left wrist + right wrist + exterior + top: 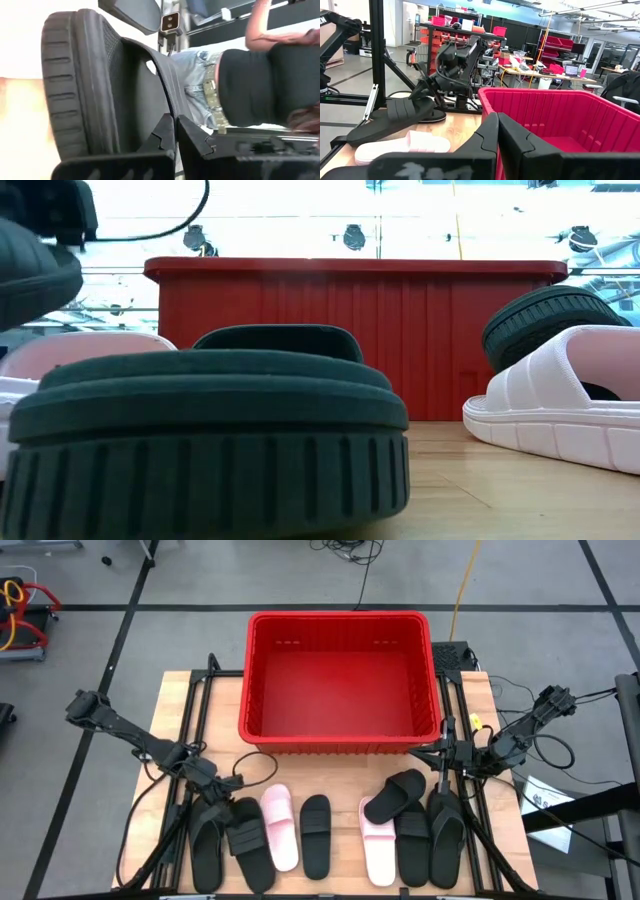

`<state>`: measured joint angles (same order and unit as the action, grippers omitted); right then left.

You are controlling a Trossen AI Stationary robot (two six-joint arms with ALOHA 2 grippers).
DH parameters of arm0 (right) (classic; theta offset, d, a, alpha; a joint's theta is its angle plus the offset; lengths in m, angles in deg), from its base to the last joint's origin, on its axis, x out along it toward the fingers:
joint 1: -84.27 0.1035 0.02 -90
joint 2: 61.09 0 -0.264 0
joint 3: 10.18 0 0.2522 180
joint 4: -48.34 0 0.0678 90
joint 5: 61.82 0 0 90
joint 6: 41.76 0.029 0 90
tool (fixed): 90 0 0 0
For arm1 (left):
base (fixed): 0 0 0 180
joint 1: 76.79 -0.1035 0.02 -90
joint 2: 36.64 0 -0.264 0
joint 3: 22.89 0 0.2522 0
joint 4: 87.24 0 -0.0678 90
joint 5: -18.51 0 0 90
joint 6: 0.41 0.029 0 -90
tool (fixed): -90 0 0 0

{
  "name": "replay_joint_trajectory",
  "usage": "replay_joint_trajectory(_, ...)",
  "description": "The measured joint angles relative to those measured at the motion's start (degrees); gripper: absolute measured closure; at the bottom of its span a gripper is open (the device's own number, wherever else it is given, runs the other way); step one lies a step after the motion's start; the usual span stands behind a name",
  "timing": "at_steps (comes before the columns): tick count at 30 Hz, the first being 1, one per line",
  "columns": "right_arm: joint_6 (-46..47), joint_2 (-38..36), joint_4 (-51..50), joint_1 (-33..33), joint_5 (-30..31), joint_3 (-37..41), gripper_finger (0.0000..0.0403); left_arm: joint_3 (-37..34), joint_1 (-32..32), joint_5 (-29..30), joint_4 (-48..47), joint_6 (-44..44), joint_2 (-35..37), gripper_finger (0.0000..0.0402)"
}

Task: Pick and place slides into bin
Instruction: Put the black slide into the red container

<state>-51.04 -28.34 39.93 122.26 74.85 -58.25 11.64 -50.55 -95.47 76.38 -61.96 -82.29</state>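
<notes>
my left jaws [222, 802] clamp a black slide [246, 840], tilted up off the worktop [340, 885] beside a pink slide [280, 827]. my right jaws [447, 752] are pinched shut on nothing, near the red bin's [262, 690] corner. the other slides lie in a row before the bin.

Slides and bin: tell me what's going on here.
The left tool is shut on the band of a black slide near the row's left end, holding it tilted above a pink slide. The right tool is shut and empty, by the front right corner of the red bin. The bin holds nothing yet; the other slides lie on the table.
</notes>
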Motion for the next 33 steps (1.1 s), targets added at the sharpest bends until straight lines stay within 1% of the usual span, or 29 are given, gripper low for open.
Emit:
replay_joint_trajectory(5,-0.4,0.0,0.0,0.0,0.0,0.0,0.0403,9.0,0.0,2.8,-14.5,5.1,0.0,0.0401)
replay_joint_trajectory(12,-0.6,0.0,0.0,0.0,0.0,0.0,0.0403,20.2,0.0,8.8,-28.4,7.6,0.0,0.0401)
replay_joint_trajectory(18,-0.6,0.0,0.0,0.0,0.0,0.0,0.0403,28.0,0.0,15.1,-35.6,8.9,0.0,0.0401)
replay_joint_trajectory(23,-0.6,0.0,0.0,0.0,0.0,0.0,0.0403,33.6,-0.1,18.5,-39.3,10.0,-0.2,0.0401)
replay_joint_trajectory(27,-1.0,0.0,0.0,0.0,0.0,0.0,0.0403,38.0,-0.6,21.2,-41.3,13.0,-0.2,0.0401)
replay_joint_trajectory(33,-1.1,0.0,0.0,0.0,0.0,0.0,0.0403,43.8,-3.4,25.2,-44.4,18.7,-0.2,0.0401)
